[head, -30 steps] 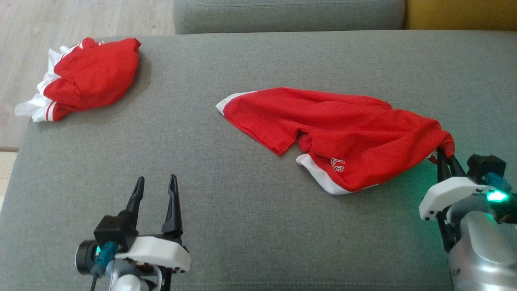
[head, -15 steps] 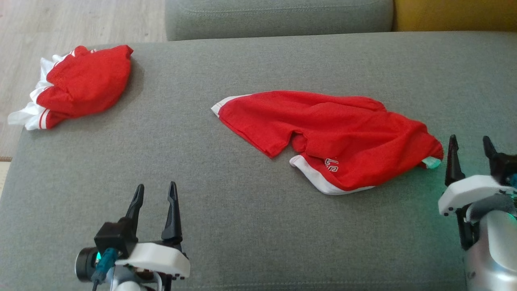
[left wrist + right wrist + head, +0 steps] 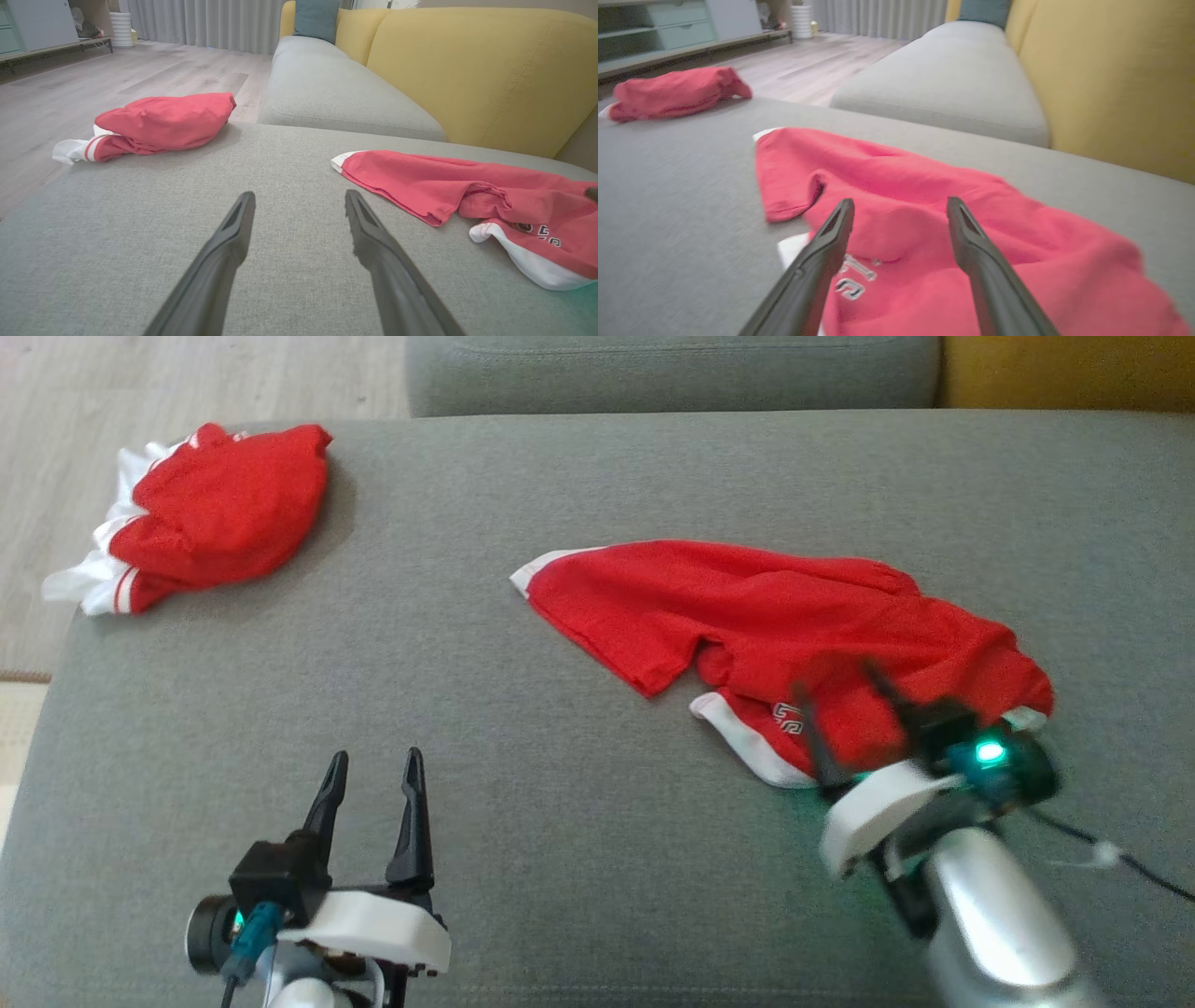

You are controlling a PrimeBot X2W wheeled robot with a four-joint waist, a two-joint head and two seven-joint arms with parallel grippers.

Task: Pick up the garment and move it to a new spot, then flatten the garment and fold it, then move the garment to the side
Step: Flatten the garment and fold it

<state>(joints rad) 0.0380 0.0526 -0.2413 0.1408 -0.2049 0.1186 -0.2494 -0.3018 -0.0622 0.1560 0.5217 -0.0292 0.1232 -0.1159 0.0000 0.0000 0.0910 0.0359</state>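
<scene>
the right gripper (image 3: 834,679) is blurred in the head view, at the lower right of the frame, over the lower right part of the red garment (image 3: 794,616). in the right wrist view its two dark fingers (image 3: 817,261) stand wide apart with nothing clamped between them, and red cloth lies beneath and beyond the tips. whether they touch the cloth cannot be told. the left gripper (image 3: 374,756) sits at the lower left of the head view, fingers spread and empty over bare grey sofa cushion (image 3: 560,859), well apart from the garment.

a second ago the right gripper was pinched shut on the garment's right corner, at the right edge of the frame. now it has let go and swung left, and that corner lies slack on the cushion. the left gripper has stayed open in the same spot.

the garment lies spread and rumpled right of centre on the cushion. a second red and white garment (image 3: 219,504) is bunched at the upper left. white lettering (image 3: 852,280) sits near the garment's white hem, partly folded under and not readable.
</scene>
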